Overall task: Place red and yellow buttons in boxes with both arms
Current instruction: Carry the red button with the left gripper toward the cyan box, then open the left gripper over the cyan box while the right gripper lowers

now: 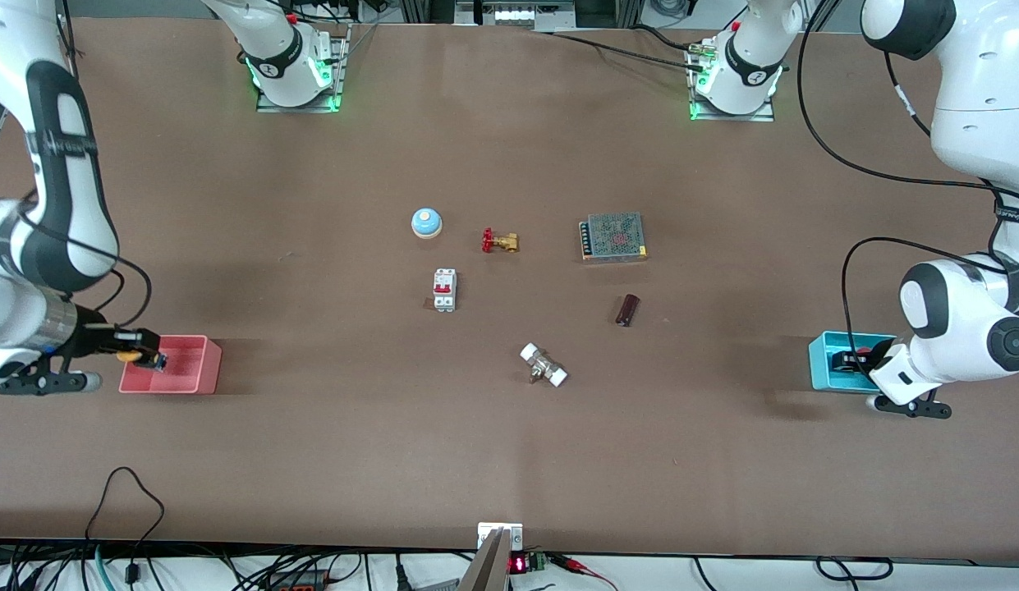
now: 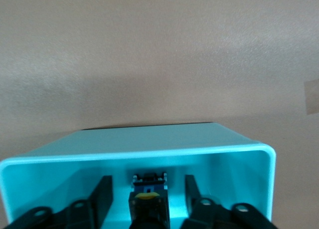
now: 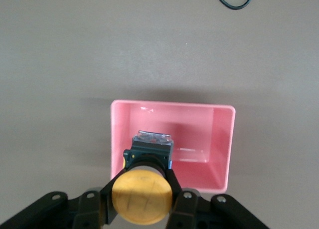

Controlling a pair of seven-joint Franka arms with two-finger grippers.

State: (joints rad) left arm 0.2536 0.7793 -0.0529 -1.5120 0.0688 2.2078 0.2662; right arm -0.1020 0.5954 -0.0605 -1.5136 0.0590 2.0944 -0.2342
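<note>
My right gripper (image 1: pixel 150 359) is shut on the yellow button (image 3: pixel 141 196) and holds it by the neck below its orange-yellow cap, over one end of the salmon pink box (image 1: pixel 197 371). That box also shows in the right wrist view (image 3: pixel 219 139); a bit of black cable shows at the top of it. My left gripper (image 1: pixel 856 362) is down inside the cyan box (image 1: pixel 821 366), open. Its fingers (image 2: pixel 101 193) stand apart on either side of the red button (image 2: pixel 148 200), which rests on the box floor; only its black base shows there. A bit of its red cap (image 1: pixel 864 355) shows in the front view.
Mid-table lie a blue dome bell (image 1: pixel 426 222), a brass valve with a red handle (image 1: pixel 500 241), a grey mesh-topped unit (image 1: pixel 613 237), a white and red breaker (image 1: pixel 444 290), a dark brown cylinder (image 1: pixel 627 309) and a white-ended fitting (image 1: pixel 543 365).
</note>
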